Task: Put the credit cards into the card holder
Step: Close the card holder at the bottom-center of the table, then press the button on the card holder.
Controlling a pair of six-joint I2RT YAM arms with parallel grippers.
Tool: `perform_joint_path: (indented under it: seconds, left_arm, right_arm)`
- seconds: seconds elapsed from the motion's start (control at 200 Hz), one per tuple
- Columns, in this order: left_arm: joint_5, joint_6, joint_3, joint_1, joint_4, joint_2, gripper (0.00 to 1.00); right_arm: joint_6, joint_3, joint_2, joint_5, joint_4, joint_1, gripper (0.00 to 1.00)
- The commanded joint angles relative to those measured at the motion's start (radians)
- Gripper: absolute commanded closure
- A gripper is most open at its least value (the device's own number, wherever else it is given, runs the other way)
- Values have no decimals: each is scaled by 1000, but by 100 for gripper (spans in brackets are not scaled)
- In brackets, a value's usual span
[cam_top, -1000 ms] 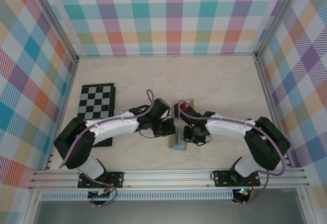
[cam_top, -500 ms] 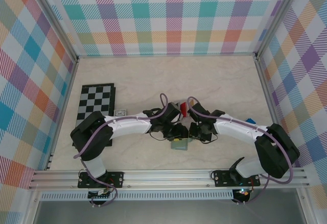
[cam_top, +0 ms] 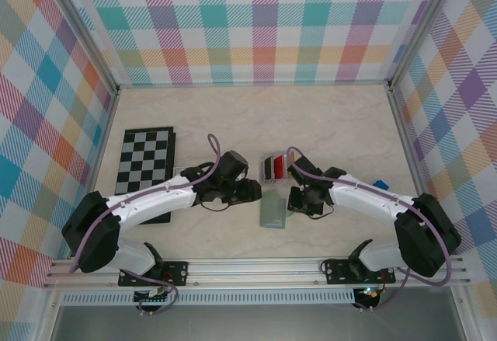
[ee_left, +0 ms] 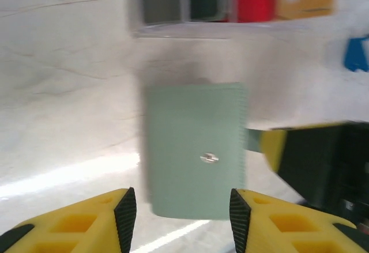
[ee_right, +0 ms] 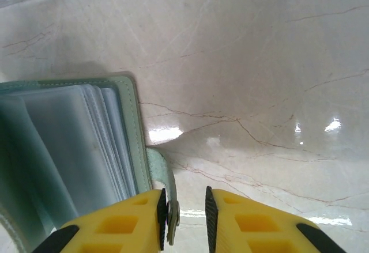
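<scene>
Credit cards (cam_top: pixel 273 165) fill the tray (ee_left: pixel 173 31), none in the card holder (cam_top: pixel 272 210). Left hand (ee_left: pixel 182 204) gapes empty; right hand (ee_right: pixel 185 207) narrowly straddles its strap (ee_right: pixel 164 172).

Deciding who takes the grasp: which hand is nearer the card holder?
Right. The right hand has the strap of the card holder between its jaws. The left hand is open, facing the holder's cover, holding nothing.

Pastel plaid walls (cam_top: pixel 264 22) in teal, orange, pink and purple enclose a cream, marble-veined desk (cam_top: pixel 326 123) on three sides. Aluminium rails (cam_top: pixel 256 267) run along the near edge; bright light glints off the glossy surface.
</scene>
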Motion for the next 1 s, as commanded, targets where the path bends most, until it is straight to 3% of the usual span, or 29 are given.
perform_joint_path:
  seconds: [0.0, 0.26, 0.365, 0.6, 0.995]
  left_arm:
    - [63, 27, -18, 11, -2, 48, 52]
    - [163, 34, 0, 8, 75, 175, 52]
    - [176, 40, 12, -1, 84, 205, 53]
    - [188, 58, 51, -22, 78, 274, 55]
    - [167, 81, 105, -59, 56, 370, 59]
  right_arm:
    - [-19, 34, -21, -7, -42, -6, 75]
    - [-26, 29, -23, -27, -25, -13, 85]
    - [-29, 27, -30, -29, -31, -14, 85]
    - [-40, 10, -67, -66, 4, -17, 96]
    - [-76, -6, -120, -177, 90, -45, 97]
